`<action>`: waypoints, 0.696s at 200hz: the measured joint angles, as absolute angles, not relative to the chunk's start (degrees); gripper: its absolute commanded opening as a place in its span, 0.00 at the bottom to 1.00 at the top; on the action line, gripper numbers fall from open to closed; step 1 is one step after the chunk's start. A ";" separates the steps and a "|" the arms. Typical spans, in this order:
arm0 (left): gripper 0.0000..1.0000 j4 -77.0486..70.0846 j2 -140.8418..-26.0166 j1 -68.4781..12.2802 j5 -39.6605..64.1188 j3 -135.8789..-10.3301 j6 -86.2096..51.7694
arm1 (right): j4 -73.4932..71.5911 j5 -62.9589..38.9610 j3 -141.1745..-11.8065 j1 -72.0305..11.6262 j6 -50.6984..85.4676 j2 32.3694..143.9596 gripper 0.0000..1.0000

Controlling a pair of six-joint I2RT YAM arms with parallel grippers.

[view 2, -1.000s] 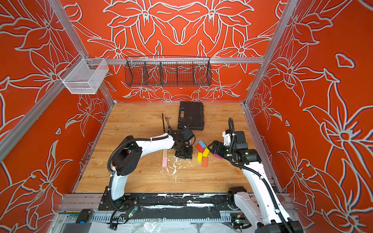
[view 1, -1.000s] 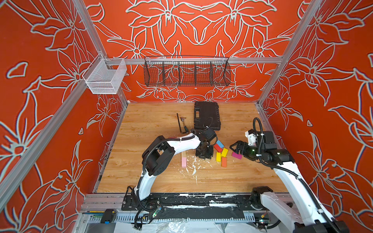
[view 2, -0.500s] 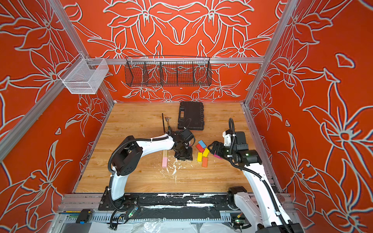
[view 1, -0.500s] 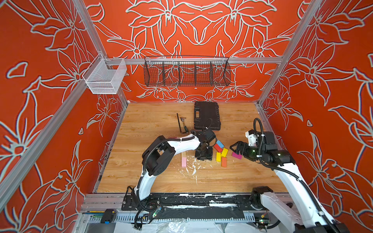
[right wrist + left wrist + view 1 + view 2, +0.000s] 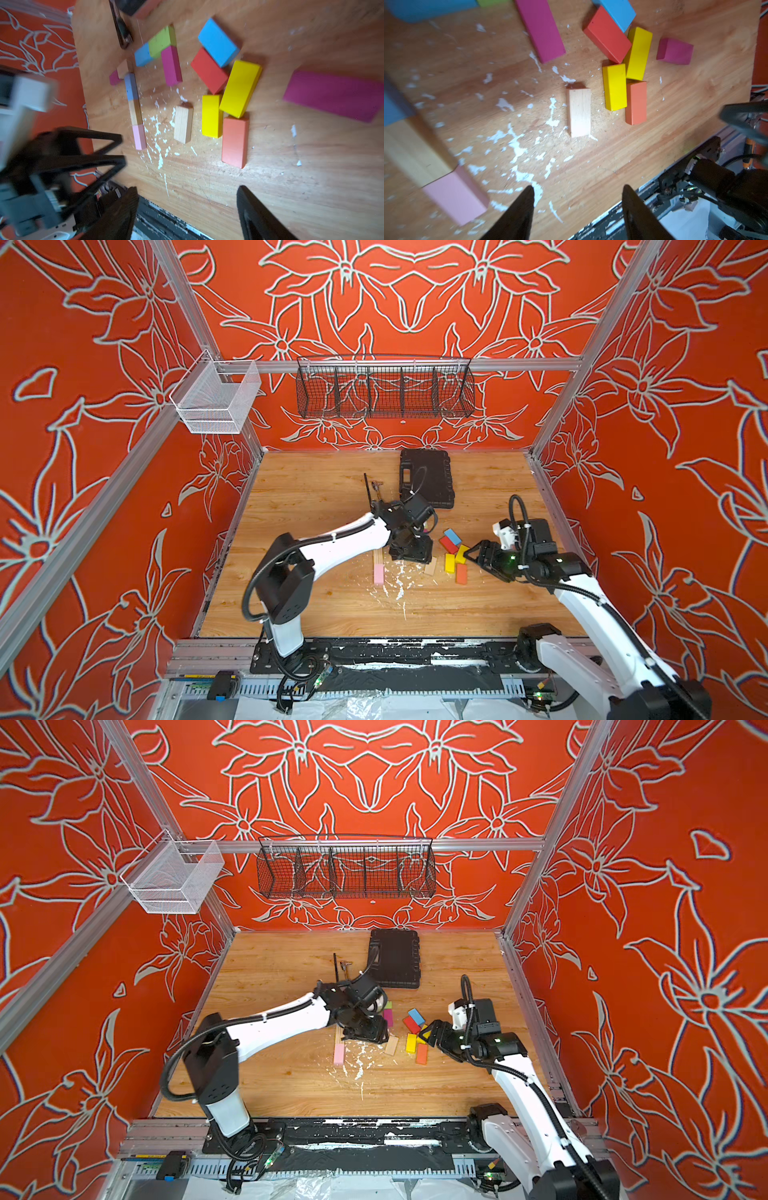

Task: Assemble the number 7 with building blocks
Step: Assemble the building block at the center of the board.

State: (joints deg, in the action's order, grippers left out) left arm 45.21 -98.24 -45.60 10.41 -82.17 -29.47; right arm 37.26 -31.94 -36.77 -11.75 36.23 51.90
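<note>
Two spread, empty: left gripper (image 5: pixel 577 187), right gripper (image 5: pixel 187 188) | loose building blocks (image 5: pixel 450 562) bunched between them | open table (image 5: pixel 332 614) toward front edge.

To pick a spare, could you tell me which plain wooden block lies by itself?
The plain wooden block beside the yellow block touches nothing; another plain block butts against a blue block and a pink block.

Centre of a top view: left arm (image 5: pixel 345 539) — white shell links, black joint housings, a thin black cable run along the forearm. Lower right: right arm (image 5: pixel 590 610), same white-and-black build, a thick black hose arching over the wrist, small green light (image 5: pixel 509 558) lit. Left wrist view: left gripper (image 5: pixel 577 186), fingers (image 5: pixel 517 216) black, tapering to points.
</note>
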 measured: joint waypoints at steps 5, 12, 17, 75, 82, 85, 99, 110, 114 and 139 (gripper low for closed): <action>0.68 46.26 -96.55 -44.60 9.76 -82.17 -28.56 | 37.01 -31.70 -36.77 -13.45 36.64 52.42 0.78; 0.69 47.57 -94.61 -43.09 9.15 -82.13 -27.40 | 36.40 -30.85 -36.82 -15.77 37.06 53.10 0.78; 0.69 48.38 -93.10 -41.65 8.73 -81.97 -26.57 | 36.16 -30.22 -36.97 -17.37 37.34 53.74 0.78; 0.72 51.79 -79.75 -22.59 8.91 -73.23 -18.13 | 37.08 -17.74 -43.09 -29.95 39.51 66.50 0.80; 0.72 51.70 -78.72 -20.80 9.47 -71.64 -17.47 | 37.12 -16.40 -44.12 -31.59 39.86 68.40 0.81; 0.72 51.66 -78.30 -19.94 9.72 -70.89 -17.15 | 37.10 -15.70 -44.53 -32.27 39.99 69.30 0.81; 0.72 51.81 -77.28 -17.19 10.35 -68.36 -16.16 | 36.82 -13.65 -46.09 -34.54 40.58 72.44 0.81; 0.72 50.17 -76.75 -16.03 10.37 -65.91 -15.25 | 38.11 -10.79 -47.99 -37.19 41.15 75.40 0.81; 0.72 49.93 -76.62 -15.79 10.35 -65.04 -14.98 | 38.24 -10.00 -48.69 -37.87 41.30 76.55 0.81; 0.72 49.80 -76.84 -15.05 10.28 -61.41 -13.56 | 38.37 -5.63 -52.97 -42.06 42.19 83.20 0.80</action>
